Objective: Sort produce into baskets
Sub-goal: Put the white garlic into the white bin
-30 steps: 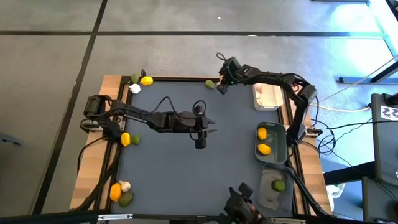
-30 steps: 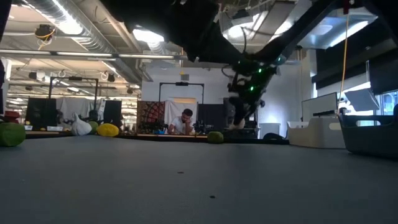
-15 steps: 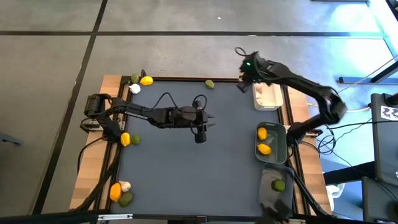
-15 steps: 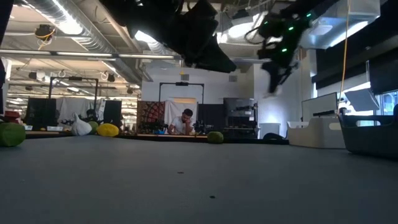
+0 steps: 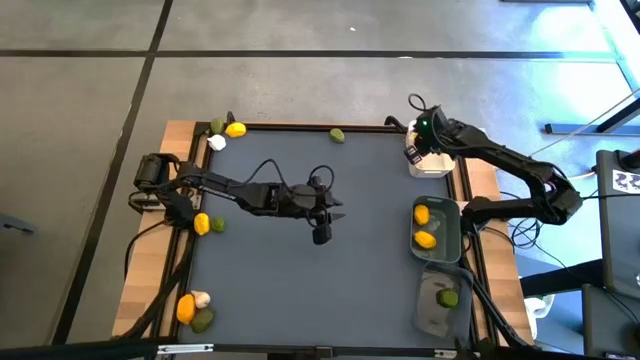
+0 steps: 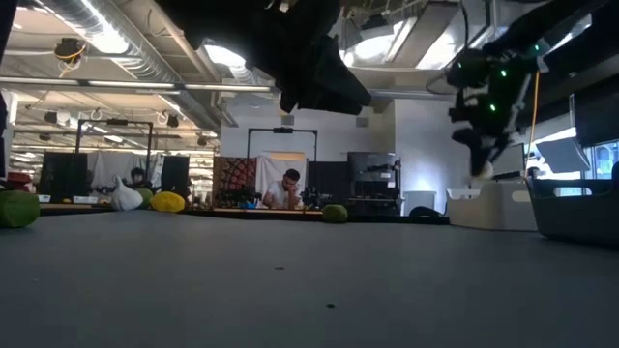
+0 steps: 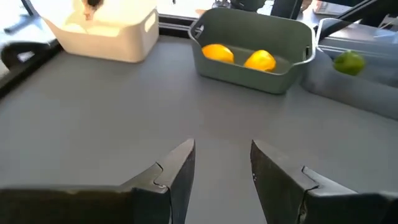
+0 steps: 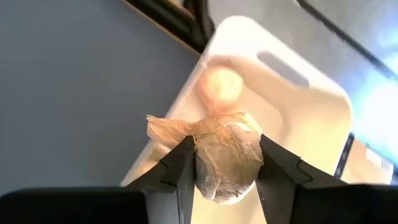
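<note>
- The right hand (image 8: 221, 168) hangs over the white rounded-corner plastic basket (image 5: 430, 160) at the table's far right edge, its arm reaching in from the right side; its two dark fingers pinch a pale, papery garlic bulb (image 8: 225, 163) with a loose flake of skin sticking out to one side.
- The left hand (image 7: 221, 168) hovers above the middle of the dark grey table (image 5: 300, 270), arm stretched out from the left side, fingers spread with nothing between them.
- The white basket already holds two pale garlic bulbs (image 8: 219, 85), one beyond the held one and one partly hidden behind the fingers.
- The dark grey-green plastic basket (image 5: 437, 231) next along the right edge holds two yellow-orange lemons (image 5: 424, 226).
- The translucent grey basket (image 5: 443, 297) nearest the front holds one green lime (image 5: 449, 297).
- Loose produce lies along the left edge: a lemon (image 5: 235, 129), a white bulb (image 5: 216, 142) and a lime at the far corner, a lemon (image 5: 201, 223) midway, and a lemon, bulb and lime near the front corner. One lime (image 5: 338, 135) sits at the far edge.
</note>
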Action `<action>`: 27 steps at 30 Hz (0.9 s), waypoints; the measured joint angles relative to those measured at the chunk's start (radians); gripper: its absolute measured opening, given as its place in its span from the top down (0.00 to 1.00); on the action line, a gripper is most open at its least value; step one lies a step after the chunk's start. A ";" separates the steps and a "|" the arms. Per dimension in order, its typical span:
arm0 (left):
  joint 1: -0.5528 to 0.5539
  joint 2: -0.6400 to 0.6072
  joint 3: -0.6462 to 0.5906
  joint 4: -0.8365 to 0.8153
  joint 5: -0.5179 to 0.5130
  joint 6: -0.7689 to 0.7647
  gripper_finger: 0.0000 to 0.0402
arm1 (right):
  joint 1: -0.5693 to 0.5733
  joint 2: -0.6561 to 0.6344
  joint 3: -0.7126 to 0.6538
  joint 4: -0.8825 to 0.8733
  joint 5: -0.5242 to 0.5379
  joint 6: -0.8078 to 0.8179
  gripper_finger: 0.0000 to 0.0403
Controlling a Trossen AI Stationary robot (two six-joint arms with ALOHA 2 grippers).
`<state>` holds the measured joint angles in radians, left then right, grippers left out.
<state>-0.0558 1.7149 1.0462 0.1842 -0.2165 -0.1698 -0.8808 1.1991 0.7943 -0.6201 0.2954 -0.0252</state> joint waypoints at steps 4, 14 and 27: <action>-0.029 0.000 0.000 -0.033 0.000 -0.066 0.63 | -0.054 0.010 -0.045 0.035 -0.004 -0.013 0.68; -0.071 0.000 0.000 -0.070 0.001 -0.096 0.63 | -0.056 0.022 -0.046 0.091 -0.026 -0.007 0.68; -0.068 0.000 0.000 -0.070 0.000 -0.071 0.63 | -0.056 0.201 -0.043 0.125 -0.017 -0.006 0.68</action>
<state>-0.1238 1.7149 1.0462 0.1146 -0.2165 -0.2413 -0.9367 1.3998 0.7517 -0.4952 0.2783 -0.0315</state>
